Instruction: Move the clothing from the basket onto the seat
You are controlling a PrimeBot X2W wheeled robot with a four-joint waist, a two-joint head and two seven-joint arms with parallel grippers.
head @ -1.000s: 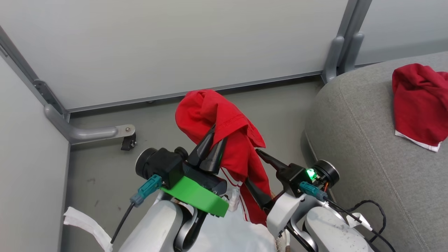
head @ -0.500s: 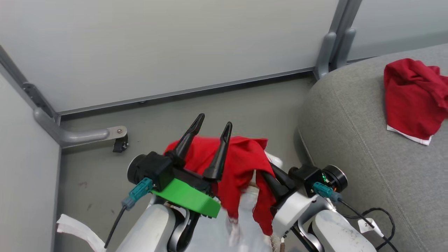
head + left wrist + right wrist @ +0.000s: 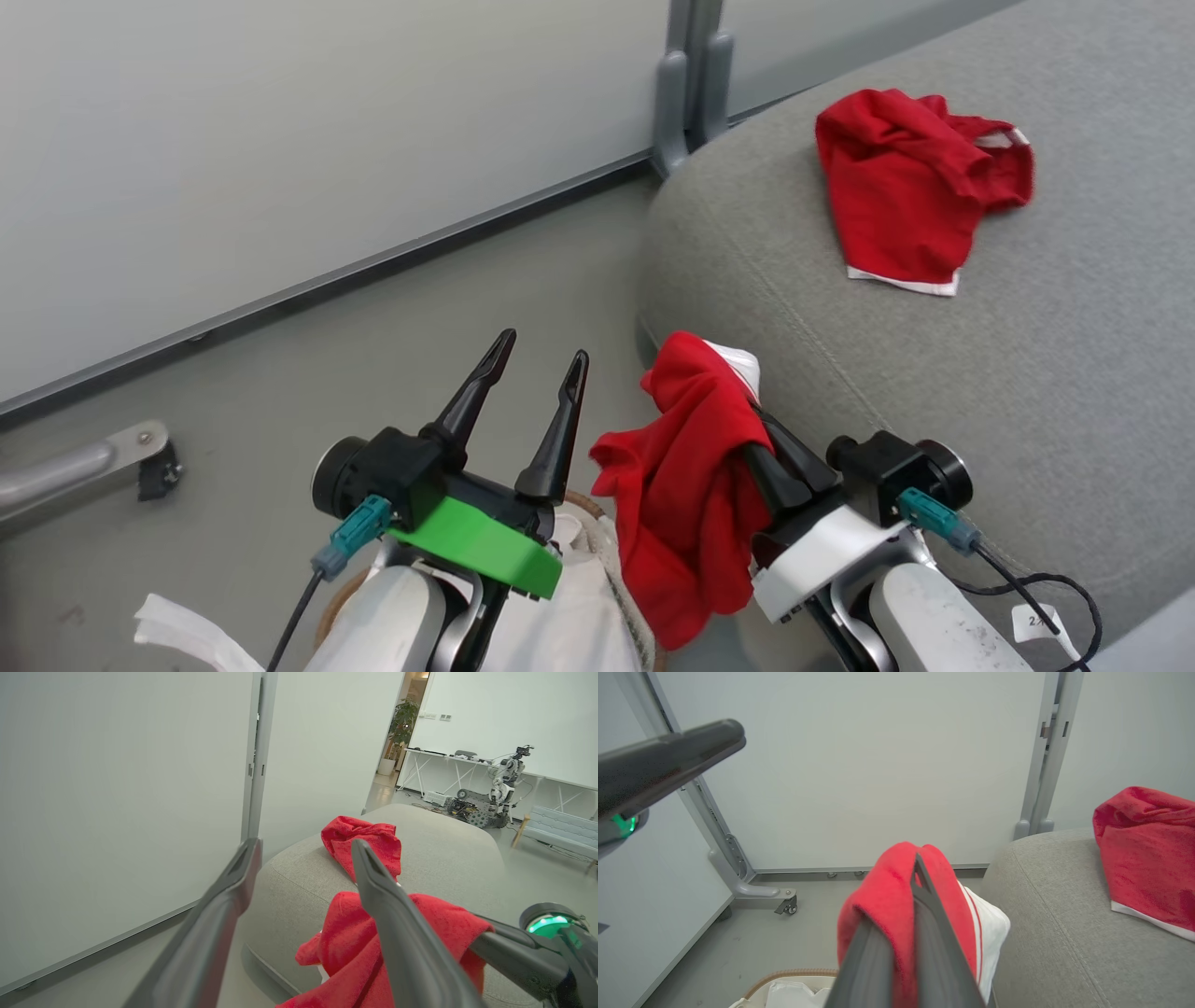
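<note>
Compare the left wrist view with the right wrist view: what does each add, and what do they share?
Left wrist view adds: a potted plant and a second robot beside a white table. Right wrist view adds: the rim of the basket and a partition castor. Shared: the grey sofa, the red garment lying on it, and the right gripper shut on a red-and-white garment.
</note>
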